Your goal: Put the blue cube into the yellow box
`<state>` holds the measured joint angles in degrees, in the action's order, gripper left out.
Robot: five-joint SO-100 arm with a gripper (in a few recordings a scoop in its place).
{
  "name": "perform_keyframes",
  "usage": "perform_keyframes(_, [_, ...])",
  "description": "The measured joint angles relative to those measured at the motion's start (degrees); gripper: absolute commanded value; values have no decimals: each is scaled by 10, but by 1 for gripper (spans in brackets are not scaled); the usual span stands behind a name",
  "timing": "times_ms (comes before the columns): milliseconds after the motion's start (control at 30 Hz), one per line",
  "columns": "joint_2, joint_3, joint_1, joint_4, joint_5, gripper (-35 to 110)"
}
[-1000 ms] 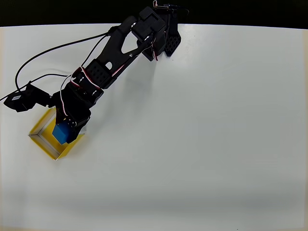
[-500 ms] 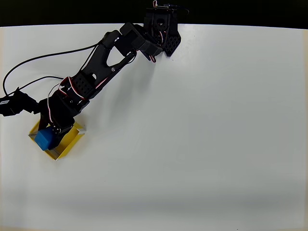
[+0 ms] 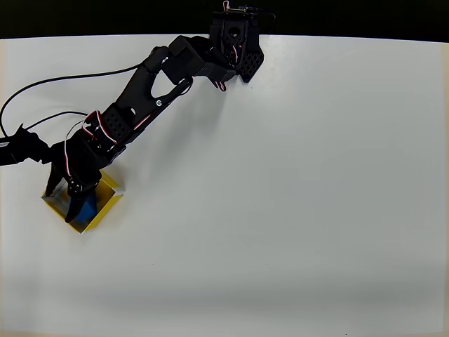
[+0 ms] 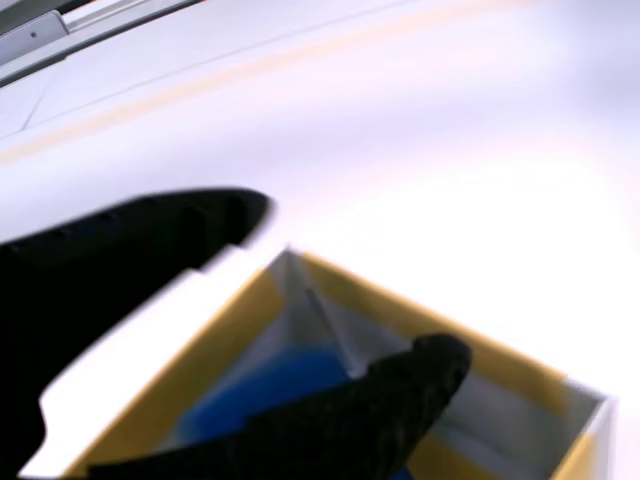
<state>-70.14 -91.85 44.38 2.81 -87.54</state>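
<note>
We see the gripper with its fingers spread apart, hanging over the yellow box. The blue cube lies inside the box, just below one of the fingers, free of them.

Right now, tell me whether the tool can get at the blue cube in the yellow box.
Probably yes: the tool hangs open right over the yellow box, with the blue cube below one of its fingers, which partly covers it.
</note>
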Motion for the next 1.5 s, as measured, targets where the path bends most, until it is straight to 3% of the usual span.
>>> perform_keyframes(233, [-3, -43, 4, -17, 1, 40])
perform_keyframes(400, [-74, -95, -9, -1, 4, 24])
perform_keyframes(733, [-391, -320, -116, 11, -25, 5])
perform_keyframes(1067, [-718, -601, -248, 27, -64, 0])
perform_keyframes(1267, [-924, -766, -326, 105, -79, 0])
perform_keyframes(1500, [-1091, -868, -370, 283, -57, 0])
